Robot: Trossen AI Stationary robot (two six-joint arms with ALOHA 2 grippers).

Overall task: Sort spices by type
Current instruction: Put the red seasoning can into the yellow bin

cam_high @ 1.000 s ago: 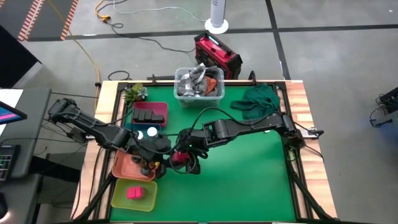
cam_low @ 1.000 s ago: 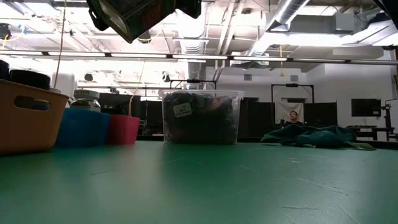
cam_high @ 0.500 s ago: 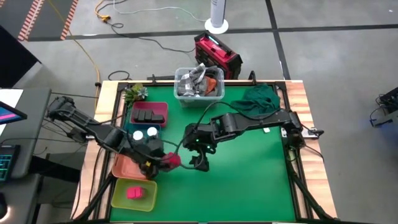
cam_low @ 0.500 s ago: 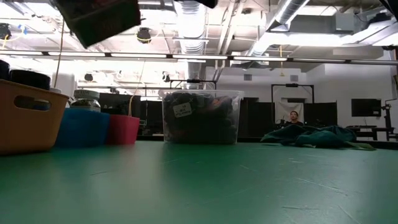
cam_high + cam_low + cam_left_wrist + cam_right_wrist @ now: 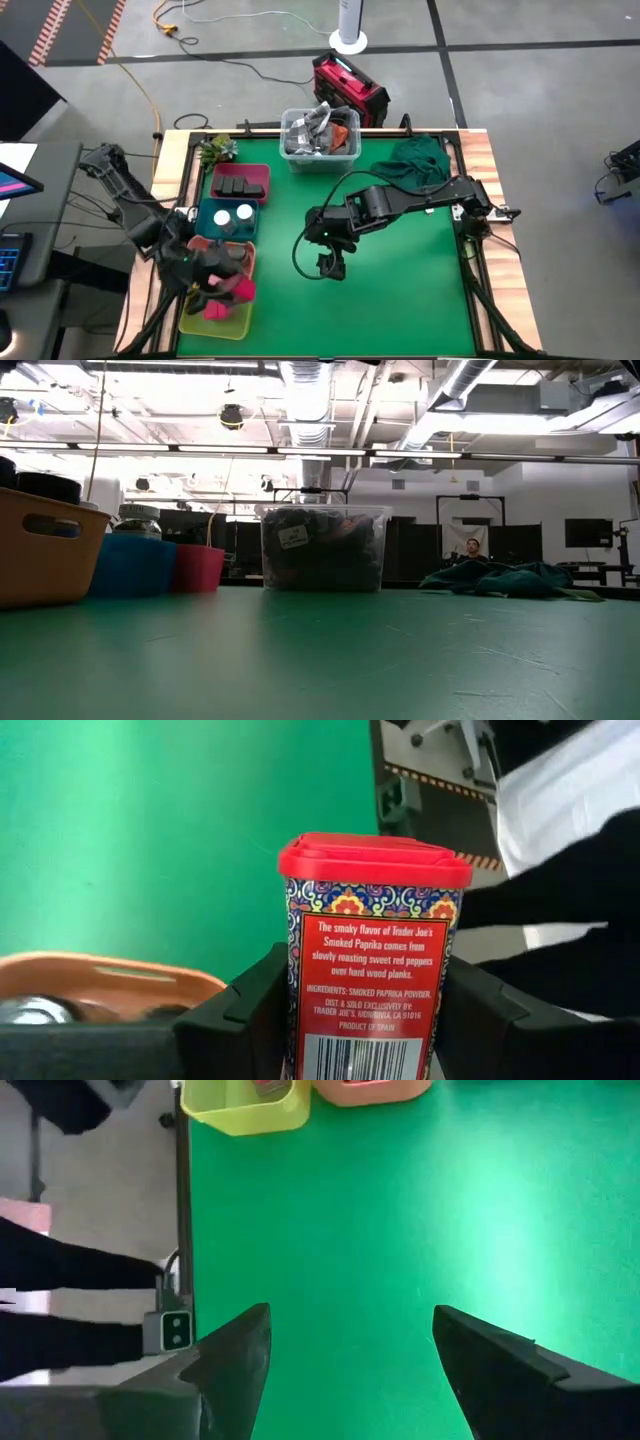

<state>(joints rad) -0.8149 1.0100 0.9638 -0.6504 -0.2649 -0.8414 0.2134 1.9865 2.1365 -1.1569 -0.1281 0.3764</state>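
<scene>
My left gripper (image 5: pixel 228 290) is shut on a pink-red rectangular spice box (image 5: pixel 370 960) with a red lid, above the near-left trays. It is over the yellow tray (image 5: pixel 213 318), which holds another pink-red box (image 5: pixel 215 311). The orange tray (image 5: pixel 210 262) holds dark jars. The blue tray (image 5: pixel 232 215) holds two white-topped jars. The dark red tray (image 5: pixel 240 183) holds black boxes. My right gripper (image 5: pixel 330 266) is open and empty above the green mat near the table's middle; its spread fingers show in the right wrist view (image 5: pixel 350 1370). My left gripper pinches the pink-red box between its two fingers, on two opposite sides (image 5: pixel 295 1000) of its lower body. The red lid end (image 5: pixel 372 858) sticks out beyond the fingertips. The box is lifted clear, over the yellow tray.
A clear bin (image 5: pixel 320 138) of mixed items stands at the far middle. A green cloth (image 5: pixel 412 160) lies at the far right, a small plant (image 5: pixel 215 150) at the far left. The green mat (image 5: pixel 400 280) is bare from the middle to the right.
My left gripper has carried the pink-red box from the table's middle toward the left and near edge, past the orange tray to above the yellow tray. My right gripper, close beside the box a second ago, has drawn away toward the table's right.
</scene>
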